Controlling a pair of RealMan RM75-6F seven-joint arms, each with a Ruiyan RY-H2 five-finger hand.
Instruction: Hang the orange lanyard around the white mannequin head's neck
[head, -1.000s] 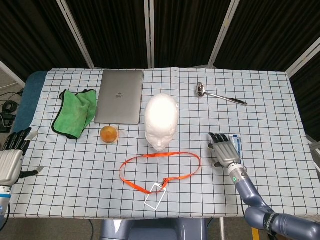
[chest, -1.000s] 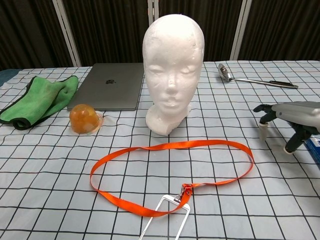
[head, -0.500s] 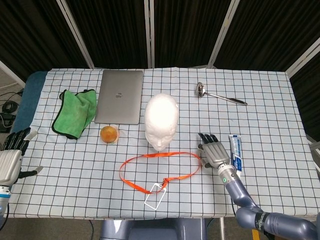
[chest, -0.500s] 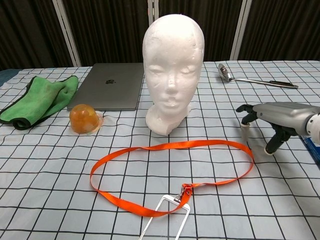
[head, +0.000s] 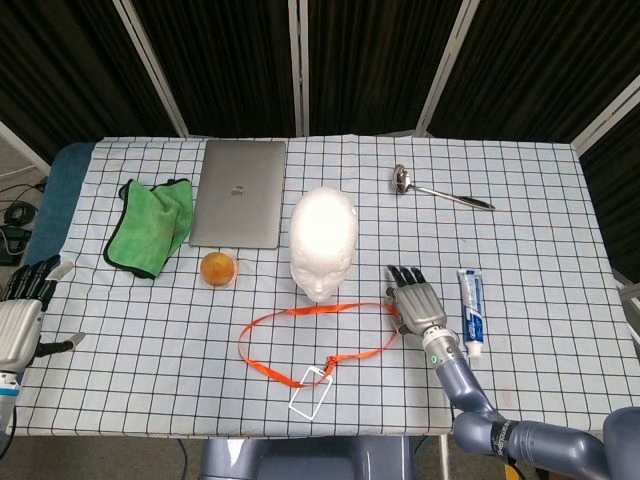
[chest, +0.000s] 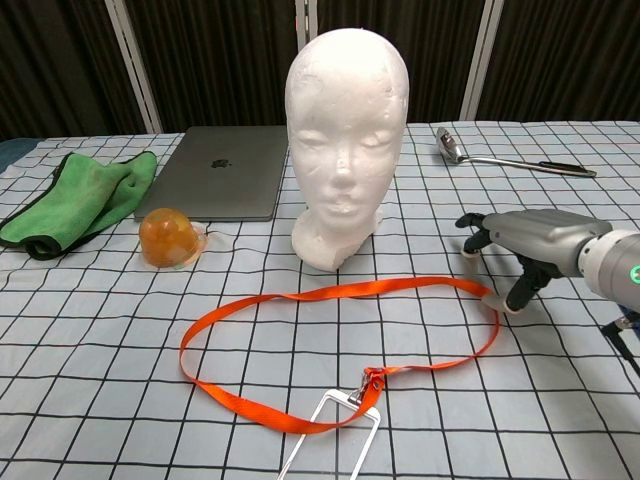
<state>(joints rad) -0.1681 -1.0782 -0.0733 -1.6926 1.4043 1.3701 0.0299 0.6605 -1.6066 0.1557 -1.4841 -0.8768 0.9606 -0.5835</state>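
The white mannequin head (head: 323, 243) (chest: 345, 140) stands upright mid-table, facing me. In front of it the orange lanyard (head: 320, 309) (chest: 340, 291) lies flat in a wide loop, with its clear badge holder (head: 312, 390) (chest: 330, 440) clipped on at the near side. My right hand (head: 412, 300) (chest: 525, 240) hovers palm down at the loop's right end, fingers spread and curved down, holding nothing. Its thumb tip sits right at the strap. My left hand (head: 22, 320) waits at the table's left edge, fingers apart and empty.
A closed grey laptop (head: 240, 205) (chest: 215, 185) lies behind the head, with a green cloth (head: 150, 225) (chest: 75, 195) and an orange dome (head: 218, 268) (chest: 167, 238) to the left. A ladle (head: 440, 190) lies at the back right. A toothpaste tube (head: 470, 310) lies just right of my right hand.
My right hand has slid left, from over the toothpaste tube to the lanyard loop's right end. The left hand has barely shifted.
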